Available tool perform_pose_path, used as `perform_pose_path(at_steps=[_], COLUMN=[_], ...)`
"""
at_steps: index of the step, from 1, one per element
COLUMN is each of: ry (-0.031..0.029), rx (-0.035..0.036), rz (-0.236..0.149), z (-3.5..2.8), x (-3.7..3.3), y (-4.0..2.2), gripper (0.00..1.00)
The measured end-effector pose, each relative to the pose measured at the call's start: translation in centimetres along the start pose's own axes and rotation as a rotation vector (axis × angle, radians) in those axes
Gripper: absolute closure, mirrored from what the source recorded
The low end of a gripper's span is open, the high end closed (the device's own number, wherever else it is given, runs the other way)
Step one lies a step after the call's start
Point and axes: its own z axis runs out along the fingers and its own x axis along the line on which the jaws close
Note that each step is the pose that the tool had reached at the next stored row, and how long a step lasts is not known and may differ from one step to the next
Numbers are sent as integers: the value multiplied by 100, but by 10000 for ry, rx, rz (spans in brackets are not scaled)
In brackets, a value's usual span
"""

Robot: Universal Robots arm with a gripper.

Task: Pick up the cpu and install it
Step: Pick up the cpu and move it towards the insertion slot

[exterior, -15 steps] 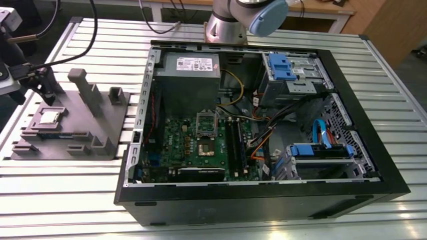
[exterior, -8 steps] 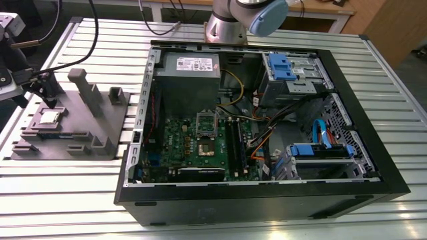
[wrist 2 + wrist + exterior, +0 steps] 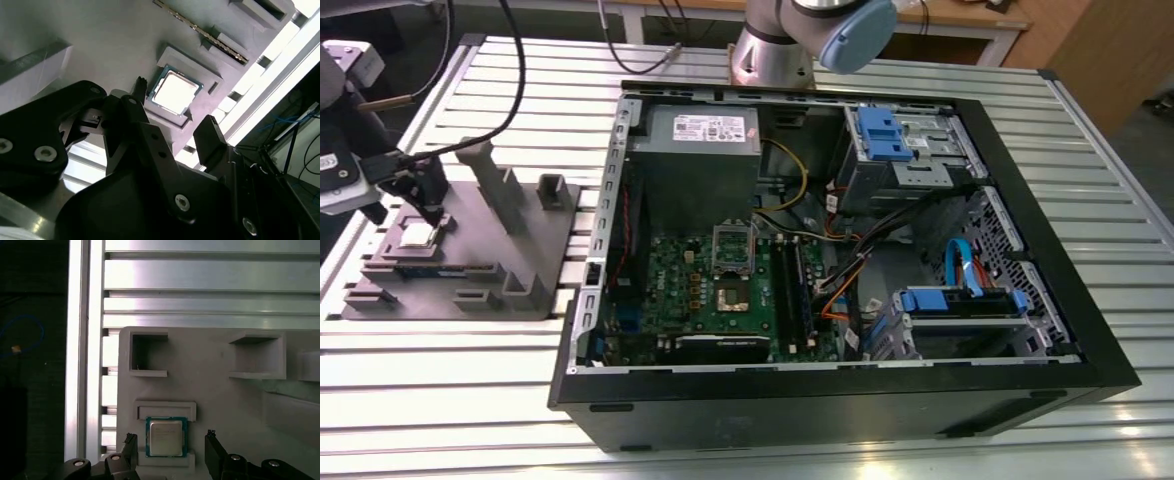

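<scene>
- Your gripper hovers over the grey fixture on the slatted surface, fingers apart
- The cpu lies flat in its recess between them, clear of both

The cpu has a smooth, shiny metal top. The holder is dull grey plastic, and the table is bright ribbed metal. The pincer is matt black.

The cpu lies on the fixture; computer case to the exterior view's right.
</scene>
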Motion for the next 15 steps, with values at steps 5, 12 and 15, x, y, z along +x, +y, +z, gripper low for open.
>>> perform_pose_path(at_steps=[5, 12, 15], ry=[-2, -2, -2], rx=[-1, 0, -1], rz=[51, 60, 60], z=[91, 199, 218], x=[-1, -2, -2], y=[-10, -17, -18], gripper=[36, 36, 36])
